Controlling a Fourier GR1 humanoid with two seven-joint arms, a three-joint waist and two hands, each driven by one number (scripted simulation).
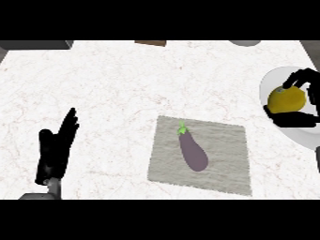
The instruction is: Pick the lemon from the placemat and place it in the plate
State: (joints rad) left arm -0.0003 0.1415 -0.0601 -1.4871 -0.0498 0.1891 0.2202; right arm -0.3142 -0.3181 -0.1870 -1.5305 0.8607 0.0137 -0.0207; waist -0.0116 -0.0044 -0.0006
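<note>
A yellow lemon [287, 99] is over the white plate [274, 79] at the right edge of the counter, and my right hand [313, 102] is curled round it with fingers above and thumb below. Whether the lemon touches the plate I cannot tell. The grey placemat [224, 164] lies in the middle front of the counter with only a purple eggplant [193, 151] on it. At the lower left my left hand [57, 147] rests open, fingers pointing up, away from all objects.
The white marble counter [107, 84] spans the view. A brown object [150, 42] and a grey round object [245, 42] peek in at the far edge. A dark grey block [34, 44] sits at the far left corner.
</note>
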